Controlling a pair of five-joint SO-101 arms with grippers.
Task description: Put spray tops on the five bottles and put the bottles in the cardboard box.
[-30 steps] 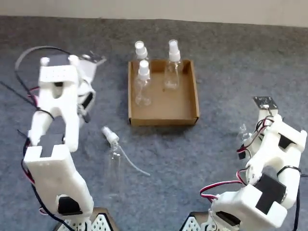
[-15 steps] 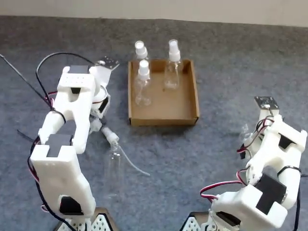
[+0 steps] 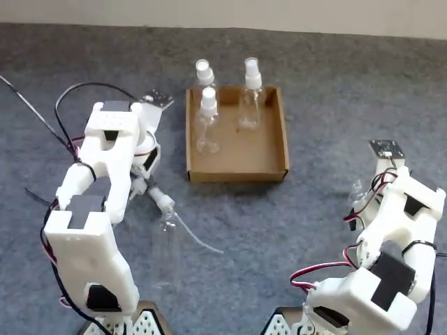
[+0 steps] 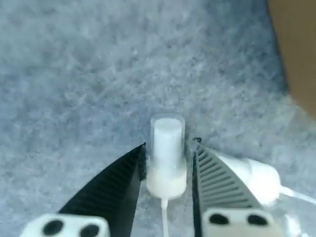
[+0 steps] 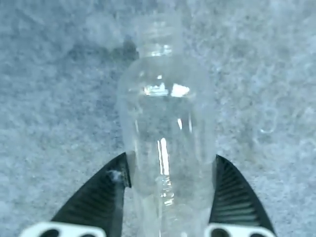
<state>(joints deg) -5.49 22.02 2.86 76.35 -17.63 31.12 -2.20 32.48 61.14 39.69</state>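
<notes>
Spray top (image 4: 167, 163) between left hand's open fingers, nozzle outward, right hand (image 5: 171, 158) open around bottle (image 5: 165, 108), neck outward

The high camera looks down from far above the grey carpet (image 3: 314, 84), seeing both arms. Each wrist camera rides on its arm, looking down very close. The left one shares a spray top (image 4: 167, 158) with the high view; the right one shares a bottle (image 5: 168, 128).
</notes>
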